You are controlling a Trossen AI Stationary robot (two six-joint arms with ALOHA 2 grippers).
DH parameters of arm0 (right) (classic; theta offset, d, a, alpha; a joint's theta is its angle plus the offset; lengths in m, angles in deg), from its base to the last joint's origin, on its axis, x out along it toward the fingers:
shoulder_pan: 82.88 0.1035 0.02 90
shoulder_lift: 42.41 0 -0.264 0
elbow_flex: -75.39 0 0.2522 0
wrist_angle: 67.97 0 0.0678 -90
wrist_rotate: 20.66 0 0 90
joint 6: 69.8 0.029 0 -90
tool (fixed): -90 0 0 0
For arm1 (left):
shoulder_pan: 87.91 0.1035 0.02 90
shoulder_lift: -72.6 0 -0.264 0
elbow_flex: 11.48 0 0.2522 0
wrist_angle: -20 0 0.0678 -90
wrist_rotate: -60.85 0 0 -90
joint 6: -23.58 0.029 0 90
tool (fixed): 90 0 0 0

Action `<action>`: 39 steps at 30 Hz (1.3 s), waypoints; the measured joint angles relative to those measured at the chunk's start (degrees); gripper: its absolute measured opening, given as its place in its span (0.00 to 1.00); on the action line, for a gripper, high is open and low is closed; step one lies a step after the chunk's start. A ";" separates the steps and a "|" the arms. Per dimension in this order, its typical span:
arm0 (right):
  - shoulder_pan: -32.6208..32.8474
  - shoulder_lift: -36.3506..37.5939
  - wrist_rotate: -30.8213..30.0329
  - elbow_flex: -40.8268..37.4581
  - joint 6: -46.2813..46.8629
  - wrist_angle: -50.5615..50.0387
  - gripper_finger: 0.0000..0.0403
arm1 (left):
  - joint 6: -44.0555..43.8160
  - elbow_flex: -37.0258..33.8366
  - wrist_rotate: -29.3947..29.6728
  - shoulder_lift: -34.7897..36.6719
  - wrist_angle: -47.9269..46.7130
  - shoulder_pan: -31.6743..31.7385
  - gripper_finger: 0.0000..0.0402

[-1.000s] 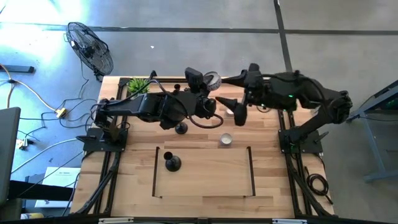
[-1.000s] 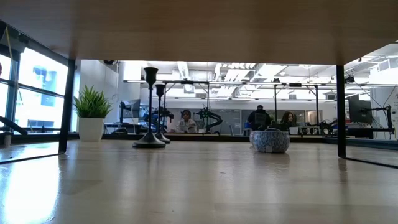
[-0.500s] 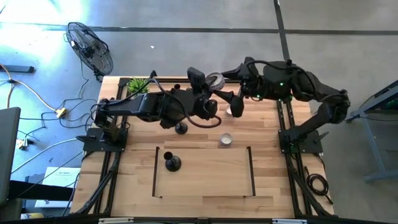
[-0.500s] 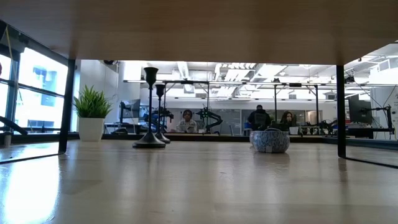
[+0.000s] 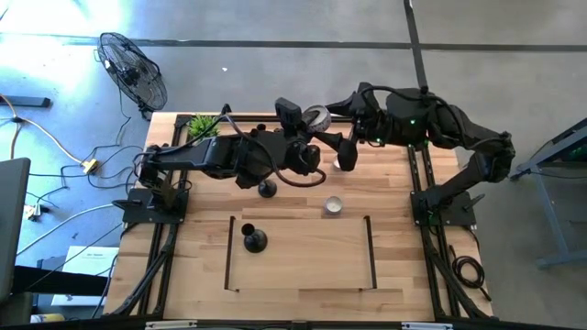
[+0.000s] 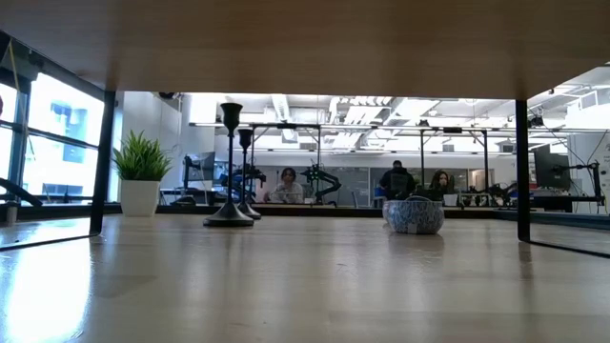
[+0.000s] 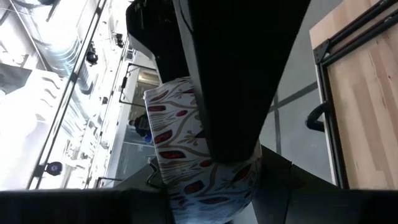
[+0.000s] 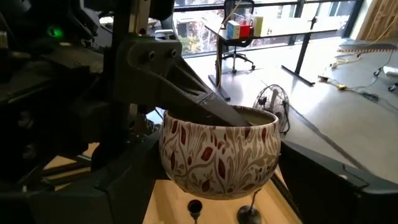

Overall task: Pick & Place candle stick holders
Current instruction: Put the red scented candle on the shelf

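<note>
Two candle stick holders show plainly, and both stand upright with the stem vertical and the domed base flat, one on a raised wooden shelf and one on the table (image 5: 197, 275). At the far left corner sits a small potted plant (image 5: 205, 125), which is not part of the job. Moving right, the nearer holder (image 5: 254, 240) stands on the raised shelf (image 5: 301, 255) at its left end, and the second holder (image 5: 267, 189) stands just beyond that shelf's far side. In the low view the second holder and a third one line up almost one behind the other. Further right, the left gripper (image 5: 313, 137) is raised over the far middle of the table. Its jaws are clamped on the rim of a red-patterned bowl (image 8: 217, 152), with one finger (image 8: 186, 93) reaching down inside it. The right gripper (image 5: 340, 151) faces it from the right with its jaws apart and holding nothing. The patterned bowl hangs just ahead of them, and I cannot tell whether they touch it. A small bowl (image 5: 332, 205) rests on the table to the near side of both grippers. The second holder lies on the near-left side of both sets of jaws, almost under the left arm. That makes the left arm the closer one, though it is occupied, so any grip on the thin stem would have to come in from above or from the side.
</note>
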 joint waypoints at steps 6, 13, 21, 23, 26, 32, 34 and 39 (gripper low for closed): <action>-0.07 0.00 3.25 0.00 0.38 1.17 0.78 | -0.36 0.06 -0.09 0.06 0.00 -0.04 0.33; -0.62 -0.10 7.09 0.00 2.64 2.43 0.77 | -0.39 0.09 -0.13 0.11 0.00 -0.11 0.33; -1.94 -1.60 9.75 0.15 3.26 1.86 0.69 | -0.68 0.07 0.78 0.11 -0.93 -0.06 0.33; -1.95 -1.78 10.07 0.15 3.25 1.65 0.69 | -0.84 0.06 0.97 0.09 -1.04 -0.06 0.33; -1.95 -1.84 10.16 0.15 3.26 1.67 0.69 | -1.04 0.00 1.14 0.09 -1.10 -0.08 0.33; -1.92 -1.88 9.90 0.15 3.24 1.54 0.69 | -1.02 0.00 1.21 0.06 -1.11 -0.06 0.33; -1.92 -1.90 9.88 0.15 3.26 1.53 0.69 | -1.02 0.00 1.55 0.02 -1.09 -0.08 0.35; -1.88 -2.34 9.68 -0.07 3.19 1.83 0.69 | -0.56 -0.15 2.53 -0.21 -1.66 -0.13 0.53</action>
